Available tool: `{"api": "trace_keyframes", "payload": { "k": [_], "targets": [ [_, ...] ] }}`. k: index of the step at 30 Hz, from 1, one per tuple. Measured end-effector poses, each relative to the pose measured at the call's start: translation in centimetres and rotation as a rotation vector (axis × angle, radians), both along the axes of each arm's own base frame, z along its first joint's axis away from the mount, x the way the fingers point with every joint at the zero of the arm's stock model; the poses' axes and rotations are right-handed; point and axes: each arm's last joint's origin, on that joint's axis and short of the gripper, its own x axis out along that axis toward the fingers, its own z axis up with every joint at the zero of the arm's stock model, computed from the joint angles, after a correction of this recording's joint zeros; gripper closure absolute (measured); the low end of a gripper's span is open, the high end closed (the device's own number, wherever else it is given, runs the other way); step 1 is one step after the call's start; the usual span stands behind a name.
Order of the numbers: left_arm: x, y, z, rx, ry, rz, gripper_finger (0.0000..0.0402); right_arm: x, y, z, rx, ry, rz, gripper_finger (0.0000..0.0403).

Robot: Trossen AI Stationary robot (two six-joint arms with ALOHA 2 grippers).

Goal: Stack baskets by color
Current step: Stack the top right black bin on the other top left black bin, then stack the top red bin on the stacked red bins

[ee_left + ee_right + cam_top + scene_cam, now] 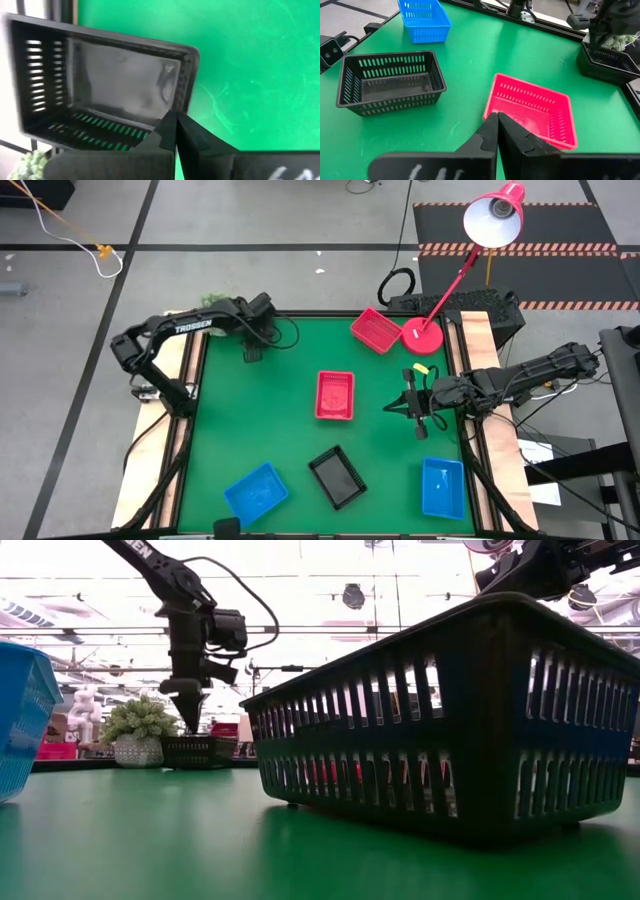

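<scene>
The green table (300, 450) carries loose baskets: 2 red (335, 395), 2 blue (256, 492), 1 black (337, 477). The left gripper (250, 356), jaws clenched empty, hangs above another black basket (110, 85) at the far-left corner. The right gripper (418, 412) hovers clenched. A red lamp (493, 218) leans over grey floor (300, 210).

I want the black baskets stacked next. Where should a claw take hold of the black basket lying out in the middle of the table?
Probably one long side wall of the black basket, from above. It sits upright and open-topped, angled on the mat, so one finger can drop inside the rim and the other outside. It stands clear of the blue baskets.
</scene>
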Motion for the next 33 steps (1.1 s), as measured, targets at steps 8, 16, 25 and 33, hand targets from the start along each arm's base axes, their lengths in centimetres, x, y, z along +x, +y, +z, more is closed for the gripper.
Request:
{"api": "trace_keyframes", "payload": {
  "k": [8, 16, 25, 33],
  "targets": [
    [0.0, -1.6, 1.8, 0.053, -0.035, 0.022, 0.0397, 0.0, 0.0, 0.0, -0.001, 0.004, 0.000, 0.0403],
    [0.5, -6.6, 5.6, 0.095, -0.199, 0.002, 0.0395, 0.0, 0.0, 0.0, 0.005, 0.004, -0.003, 0.0403],
    [1.9, -13.5, 7.2, 0.071, -0.349, -0.006, 0.0387, 0.0, 0.0, 0.0, 0.042, 0.007, -0.035, 0.0403],
    [3.2, -19.5, 8.0, 0.204, -0.529, 0.022, 0.0396, 0.6, -1.5, -0.4, 0.018, 0.025, -0.236, 0.0403]
  ]
}}
